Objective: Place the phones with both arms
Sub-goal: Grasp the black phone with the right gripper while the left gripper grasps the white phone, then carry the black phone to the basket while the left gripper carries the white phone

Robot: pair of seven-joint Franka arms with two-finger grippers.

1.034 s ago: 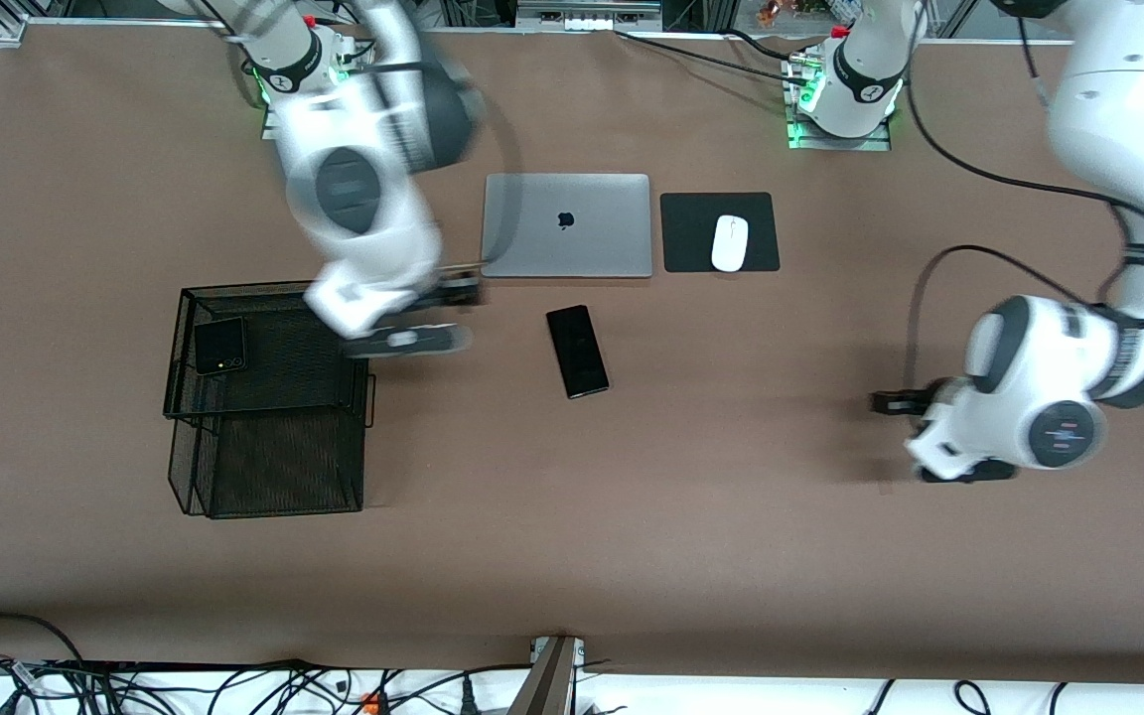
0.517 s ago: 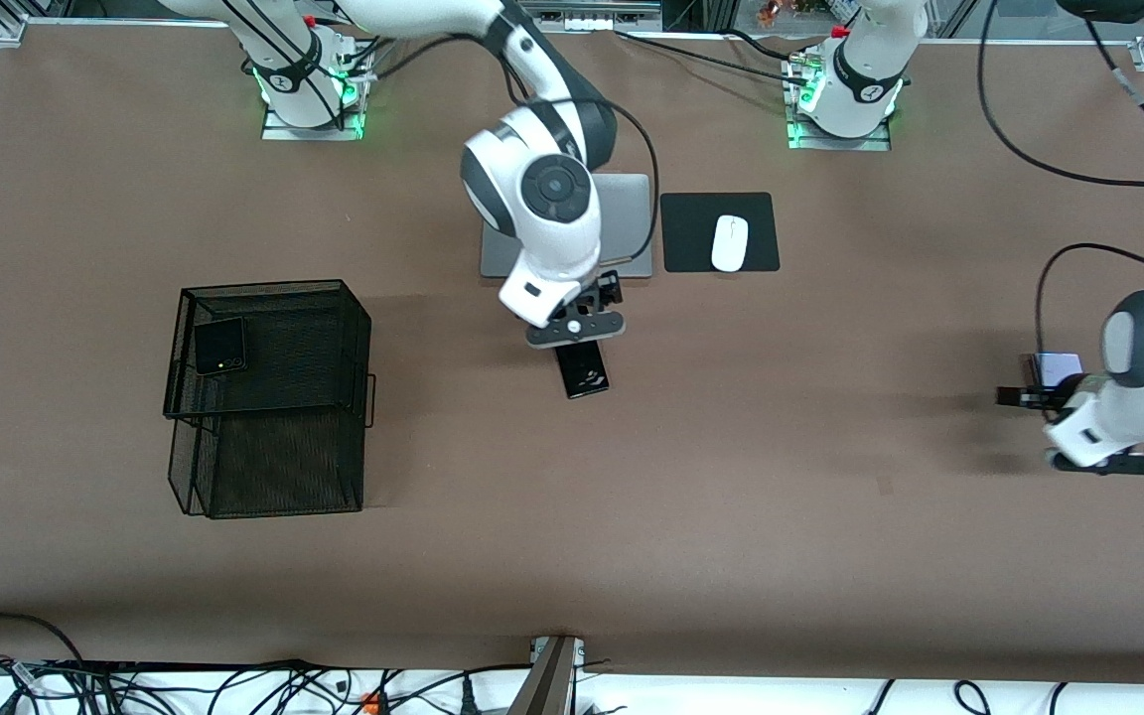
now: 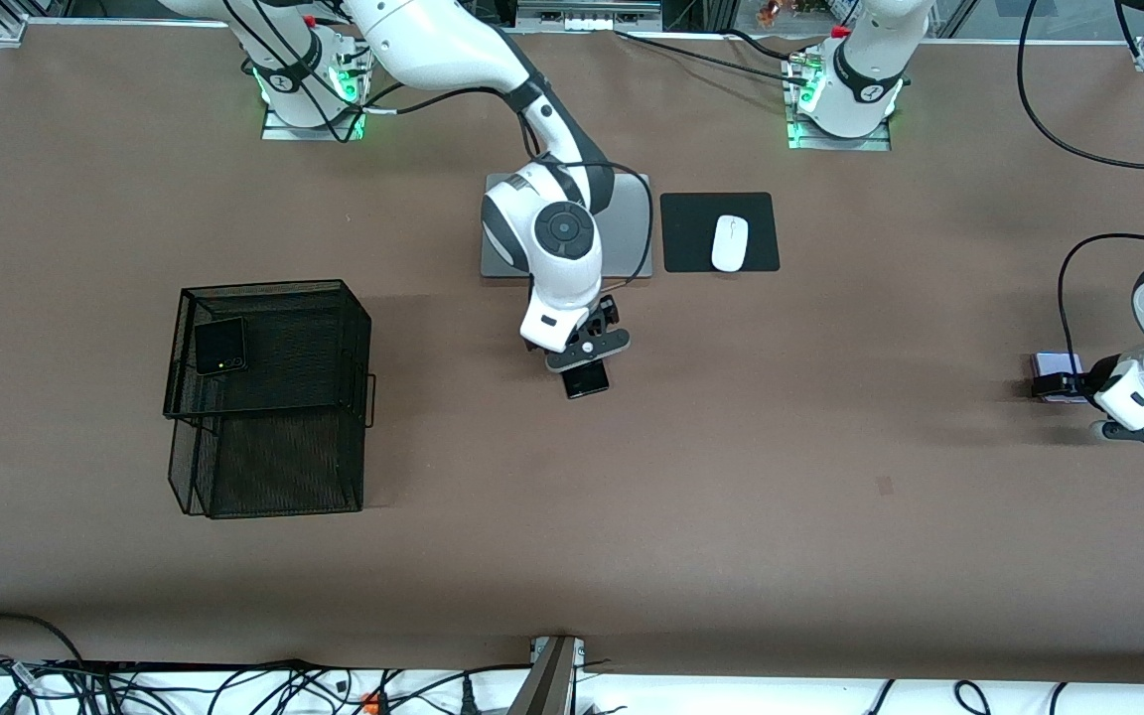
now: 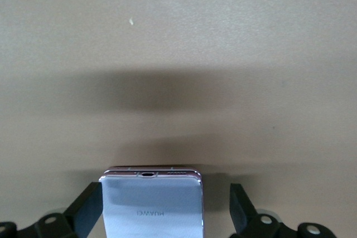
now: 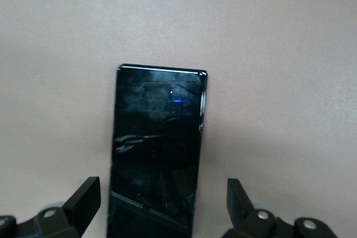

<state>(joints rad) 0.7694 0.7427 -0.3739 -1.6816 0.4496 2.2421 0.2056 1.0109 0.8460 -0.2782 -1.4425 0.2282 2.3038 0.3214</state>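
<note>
A long slim black phone (image 3: pixel 588 381) lies on the brown table, nearer the front camera than the laptop. My right gripper (image 3: pixel 583 363) is low over it, open, a finger on each long side; in the right wrist view the phone (image 5: pixel 159 149) lies between the fingers (image 5: pixel 83 196) of the gripper (image 5: pixel 162 204). A pale lavender-white phone (image 3: pixel 1055 364) lies toward the left arm's end of the table. My left gripper (image 3: pixel 1057 385) is open and low around it (image 4: pixel 150 210), straddling it (image 4: pixel 164 215). A small squarish black phone (image 3: pixel 220 346) lies in the black mesh basket (image 3: pixel 274 286).
A silver laptop (image 3: pixel 627 233) lies closed beside a black mouse pad (image 3: pixel 691 233) with a white mouse (image 3: pixel 729 242). The mesh basket has a lower tier (image 3: pixel 274 467) that sticks out toward the front camera. Cables run along the table's edges.
My right arm swung from the basket to the long black phone and lowered over it. My left arm moved toward its end of the table and lowered around the lavender phone.
</note>
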